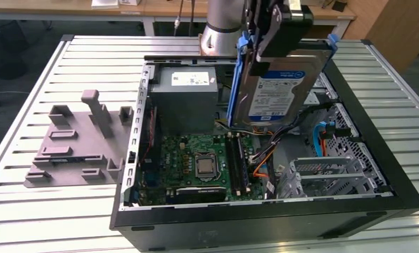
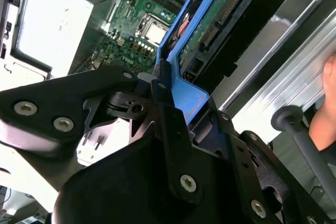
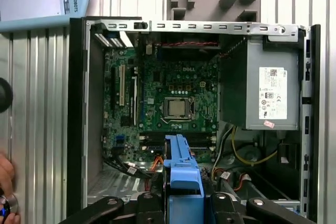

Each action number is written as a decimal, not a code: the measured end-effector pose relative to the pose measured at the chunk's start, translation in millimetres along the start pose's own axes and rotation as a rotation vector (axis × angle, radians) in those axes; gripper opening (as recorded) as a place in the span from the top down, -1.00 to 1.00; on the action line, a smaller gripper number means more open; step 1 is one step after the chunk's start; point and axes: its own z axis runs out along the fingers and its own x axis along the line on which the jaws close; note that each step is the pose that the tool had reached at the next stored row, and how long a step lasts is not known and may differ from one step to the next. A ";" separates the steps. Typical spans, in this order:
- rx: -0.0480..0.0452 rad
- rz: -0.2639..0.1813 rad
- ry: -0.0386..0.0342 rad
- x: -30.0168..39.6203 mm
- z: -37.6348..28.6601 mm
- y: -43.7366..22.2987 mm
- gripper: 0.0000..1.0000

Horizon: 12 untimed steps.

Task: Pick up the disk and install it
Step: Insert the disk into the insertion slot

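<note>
A slatted metal table point(image 1: 26, 211) carries the open computer case point(image 1: 265, 216), with free slats around its walls. The gripper point(image 3: 184, 200) is clamped on the blue carrier of the disk point(image 1: 280, 89) and holds it upright above the case, clear of the rim. In the exterior view the disk hides the bay behind it.

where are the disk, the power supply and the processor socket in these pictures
disk point(image 1: 280, 95): exterior view, on its white-and-blue label
power supply point(image 1: 184, 108): exterior view, on its plain grey side face
processor socket point(image 1: 205, 166): exterior view, on the silvery square in its middle
</note>
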 end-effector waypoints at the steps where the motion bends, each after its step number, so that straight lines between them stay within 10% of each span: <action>1: 0.0000 0.000 0.0002 0.6 0.3 -1.4 0.27; 12: -0.0001 0.000 0.0002 34.2 4.4 -7.2 0.27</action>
